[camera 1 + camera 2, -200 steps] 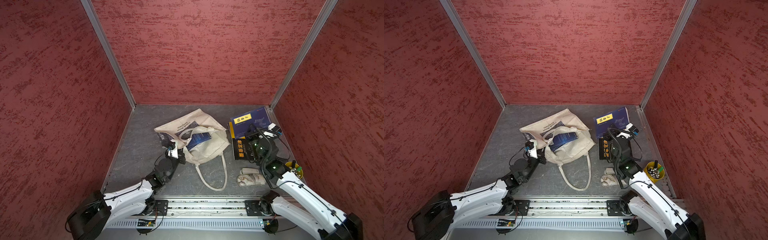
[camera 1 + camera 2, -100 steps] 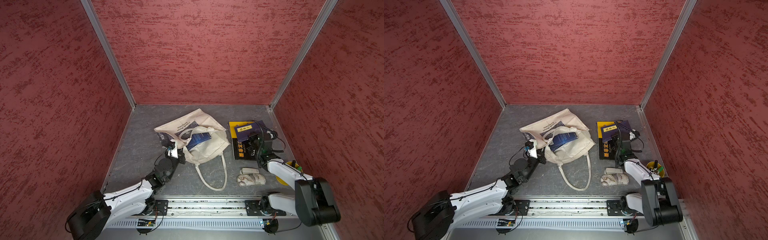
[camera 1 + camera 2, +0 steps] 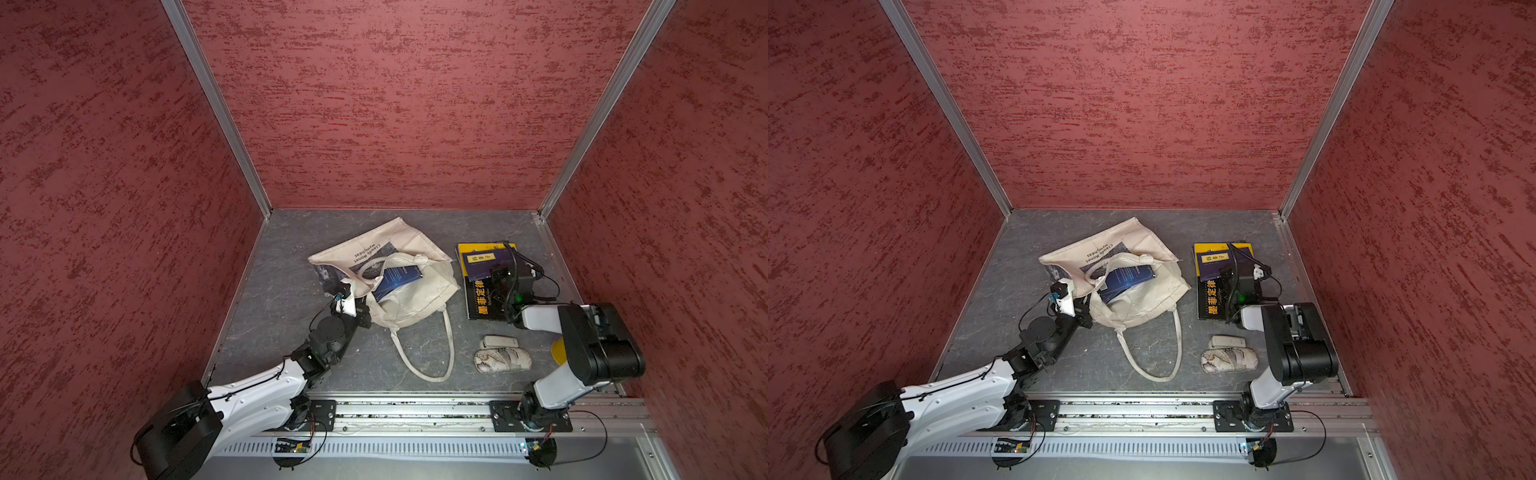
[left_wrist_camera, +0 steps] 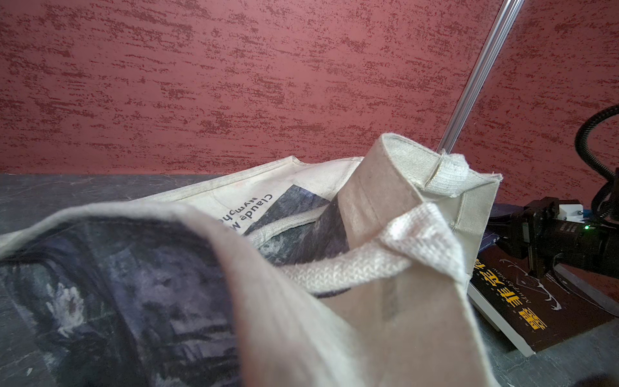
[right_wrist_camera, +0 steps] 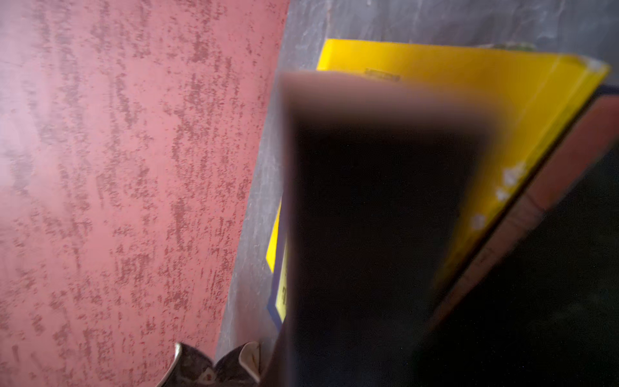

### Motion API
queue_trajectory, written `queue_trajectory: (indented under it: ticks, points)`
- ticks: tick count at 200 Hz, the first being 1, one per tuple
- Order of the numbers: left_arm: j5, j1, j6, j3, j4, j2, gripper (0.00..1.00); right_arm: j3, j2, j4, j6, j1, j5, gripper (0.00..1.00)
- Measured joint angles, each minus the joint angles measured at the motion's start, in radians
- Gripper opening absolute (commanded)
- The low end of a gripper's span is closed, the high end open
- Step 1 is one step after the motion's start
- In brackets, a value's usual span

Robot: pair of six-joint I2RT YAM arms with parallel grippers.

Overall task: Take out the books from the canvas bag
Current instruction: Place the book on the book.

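Crumpled woven canvas bag (image 3: 419, 297) holds a flat blue book (image 3: 397, 280).

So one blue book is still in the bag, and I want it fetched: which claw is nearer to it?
Left. The left claw pinches the canvas bag beside the blue book; the right claw is farther off, shut on the labelled book.

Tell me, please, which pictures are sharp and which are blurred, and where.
In both top views: sharp and evenly lit, the print on the bag readable, but the wall posts lean outward. Left wrist view: the near bag fold is blurred, the black book farther off is sharper. Right wrist view: a dark blurred shape fills the middle; the yellow book is soft.
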Motion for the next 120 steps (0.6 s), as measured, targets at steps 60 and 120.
queue_trajectory:
  ticks: [60, 120]
  points:
    - [0.008, 0.002, 0.0, 0.003, 0.0, 0.007, 0.0, 0.073, 0.076, 0.008, 0.004, -0.009, -0.005, 0.16]
    - [0.013, 0.003, 0.0, 0.006, -0.002, 0.012, 0.0, 0.129, 0.087, -0.011, -0.031, -0.016, -0.061, 0.6]
